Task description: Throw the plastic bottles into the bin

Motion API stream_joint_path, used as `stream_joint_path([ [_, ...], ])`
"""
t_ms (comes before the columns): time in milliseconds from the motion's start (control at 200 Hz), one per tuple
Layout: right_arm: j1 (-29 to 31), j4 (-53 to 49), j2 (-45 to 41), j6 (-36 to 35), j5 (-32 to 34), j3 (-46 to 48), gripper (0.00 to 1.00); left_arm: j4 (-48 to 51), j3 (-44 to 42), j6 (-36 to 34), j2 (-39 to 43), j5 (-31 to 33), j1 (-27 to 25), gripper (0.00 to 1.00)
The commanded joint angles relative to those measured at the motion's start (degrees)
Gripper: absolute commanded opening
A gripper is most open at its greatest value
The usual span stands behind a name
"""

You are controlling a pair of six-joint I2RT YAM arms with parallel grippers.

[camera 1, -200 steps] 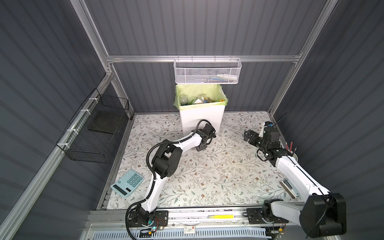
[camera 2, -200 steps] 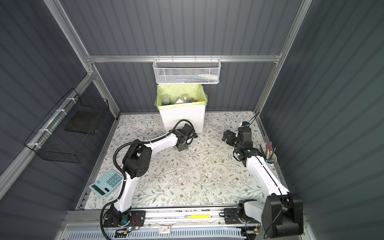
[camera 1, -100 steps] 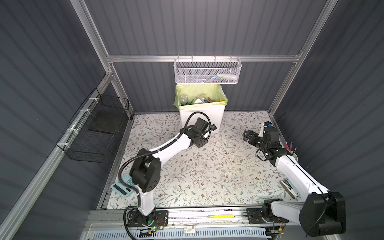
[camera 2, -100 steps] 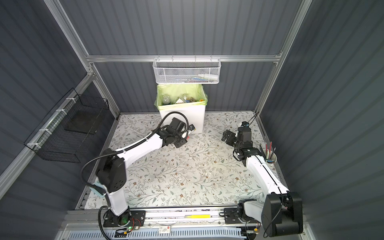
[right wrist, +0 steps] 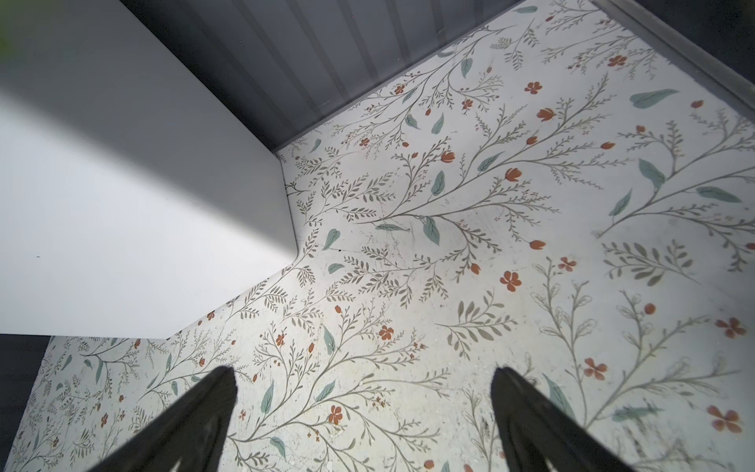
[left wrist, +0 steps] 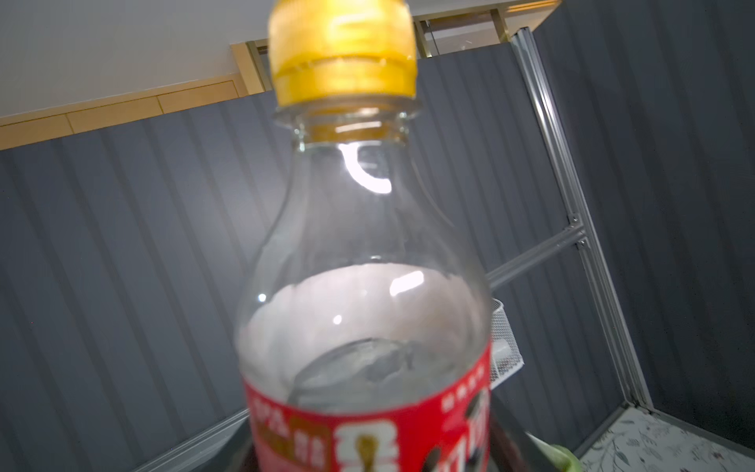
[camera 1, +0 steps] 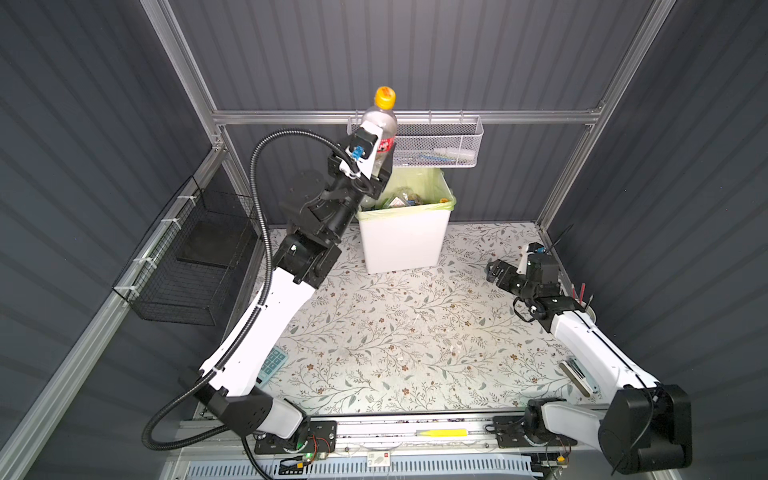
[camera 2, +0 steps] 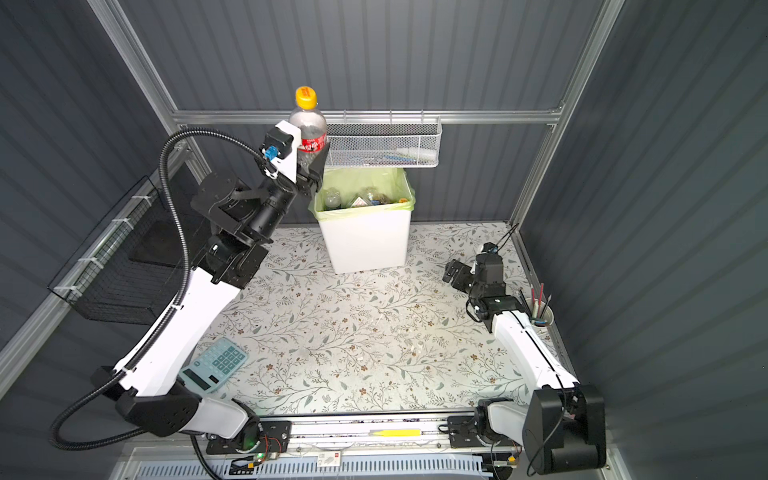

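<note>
Top views, itemised from left to right as I read them from my station.

1. Black wire basket point(camera 1: 183, 266): hung on the left wall, off the table.
2. Calculator point(camera 2: 214, 365): pale teal, flat on the floral table point(camera 1: 395, 340) at its near left, partly under the left arm.
3. Left gripper point(camera 2: 306, 162): raised high at the far left of centre, jaws clamped on the lower body of one bottle point(camera 2: 307, 124).
4. That bottle: clear, red label, yellow cap, held upright with the cap on top. It sits over or just beside the left rim of the bin; I cannot tell which. The left wrist view is filled with the bottle point(left wrist: 363, 306) and shows it empty.
5. Bin point(camera 1: 403, 241): tall, white, with a yellow-green liner point(camera 1: 440, 189) folded over the rim. It stands on the table at the far middle, against the back wall. Several bottles point(camera 2: 365, 197) already lie inside.
6. White mesh basket point(camera 1: 436, 145): fixed to the back rail above the bin.
7. Right gripper point(camera 1: 496, 270): low over the table, right of the bin and apart from it. The right wrist view shows the gripper point(right wrist: 363, 374) with its jaws wide apart and nothing between them.
8. Cup of pens point(camera 2: 540, 316): at the right edge of the table, just beside the right arm.
</note>
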State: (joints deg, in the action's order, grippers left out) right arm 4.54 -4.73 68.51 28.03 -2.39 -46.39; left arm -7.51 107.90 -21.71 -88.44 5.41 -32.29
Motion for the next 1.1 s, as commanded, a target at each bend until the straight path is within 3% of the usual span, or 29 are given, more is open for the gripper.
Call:
stream_joint_path([
  [0, -0.3, -0.1, -2.0, -0.7, 0.3, -0.2, 0.99, 3.7, 2.4, 11.1, -11.8, -4.3, 3.5, 0.7],
  [140, -0.6, -0.9, -2.8, -1.9, 0.9, -0.4, 0.99, 18.9, 17.1, 12.9, -26.1, -2.7, 3.8, 0.93],
  [245, -1.3, -1.5, -3.6, -2.5, 1.0, -0.2, 0.99, 19.6, 21.2, 12.9, -27.7, -0.2, 3.8, 1.0],
  [415, -2.2, -1.3, -4.0, -2.0, 0.9, 0.5, 0.99, 6.8, 10.9, 12.9, -18.9, 1.5, 3.8, 1.0],
  [695, -2.4, -1.1, -3.5, -2.2, 0.8, 1.0, 0.99, 4.6, 0.0, 12.8, -10.6, 1.3, 3.8, 1.0],
  [830, -2.6, 0.0, -2.9, -5.9, 2.9, 1.5, 0.99, 6.5, -5.3, 12.1, -8.5, 4.0, 3.8, 1.0],
  [991, -2.7, 4.5, -3.1, -15.7, 8.7, 3.6, 0.99, 3.8, -19.2, 12.2, -2.3, 12.0, 3.8, 1.0],
  [1096, -2.8, 14.8, -4.0, -22.3, 12.2, 9.7, 0.99, 4.4, -29.1, 13.6, 2.1, 20.4, 4.1, 1.0],
])
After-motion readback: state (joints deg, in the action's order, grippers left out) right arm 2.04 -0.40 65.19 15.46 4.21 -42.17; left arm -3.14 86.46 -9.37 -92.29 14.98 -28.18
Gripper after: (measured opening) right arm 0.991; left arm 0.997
